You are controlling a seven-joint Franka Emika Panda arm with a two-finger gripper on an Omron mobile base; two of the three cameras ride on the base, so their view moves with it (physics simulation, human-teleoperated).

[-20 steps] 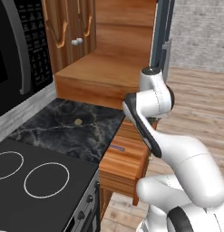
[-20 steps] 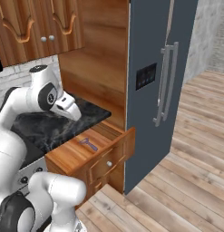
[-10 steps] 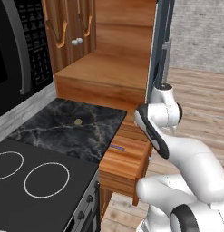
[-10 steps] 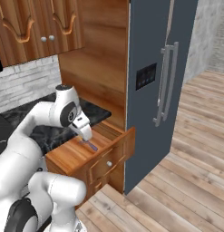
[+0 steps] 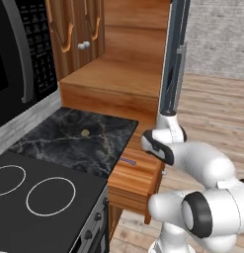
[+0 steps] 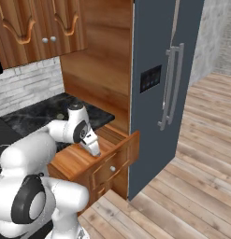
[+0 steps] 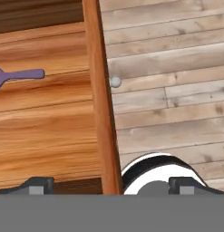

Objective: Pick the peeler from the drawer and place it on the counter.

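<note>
The peeler [image 7: 21, 74], a thin purplish-blue tool, lies flat on the wooden bottom of the open drawer [image 7: 50, 136]; it also shows as a small purple stroke [image 5: 127, 161] near the drawer's back. My gripper [image 7: 111, 185] hangs open and empty above the drawer's front board [image 7: 102, 113], its fingertips [image 7: 38, 183] wide apart on either side of that board. The peeler is off to the upper left in the hand view, well away from the fingers. From the bases, the gripper [image 6: 95, 150] [image 5: 159, 154] hovers over the drawer's outer end. The black marble counter [image 5: 69, 141] lies left of the drawer.
A small tan disc [image 5: 85, 132] rests on the counter. The black cooktop [image 5: 39, 207] adjoins it at the near left. A dark fridge [image 6: 159, 84] stands right beside the drawer. A round knob [image 7: 115, 82] juts from the drawer front above plank flooring [image 7: 177, 104].
The arm has swung away from the counter's edge and down, bringing the hand over the front end of the drawer. The peeler has not moved.
</note>
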